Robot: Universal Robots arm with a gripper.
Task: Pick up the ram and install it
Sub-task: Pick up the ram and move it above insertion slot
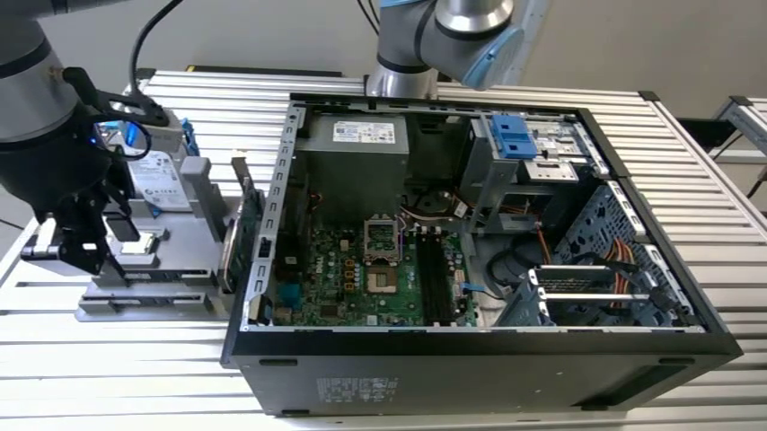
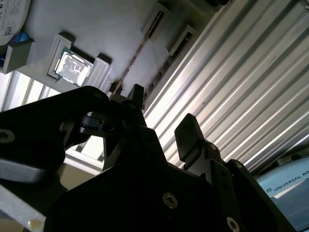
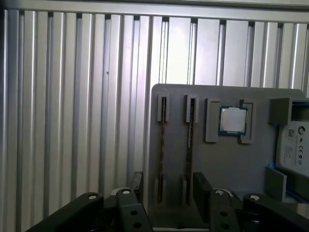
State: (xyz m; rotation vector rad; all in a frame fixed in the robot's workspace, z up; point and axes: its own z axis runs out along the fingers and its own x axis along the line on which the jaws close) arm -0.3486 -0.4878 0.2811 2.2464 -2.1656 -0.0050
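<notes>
Exterior view's left shows the hand (image 1: 102,251) above a gray tray (image 1: 168,301); an open computer case (image 1: 480,224) sits to the exterior view's right. In the first wrist view the hand is wide open and empty, and two ram sticks (image 3: 190,145) stand on edge in tray slots.

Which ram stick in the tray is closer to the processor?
The ram stick beside the processor; the other stick runs by the tray's edge.
</notes>
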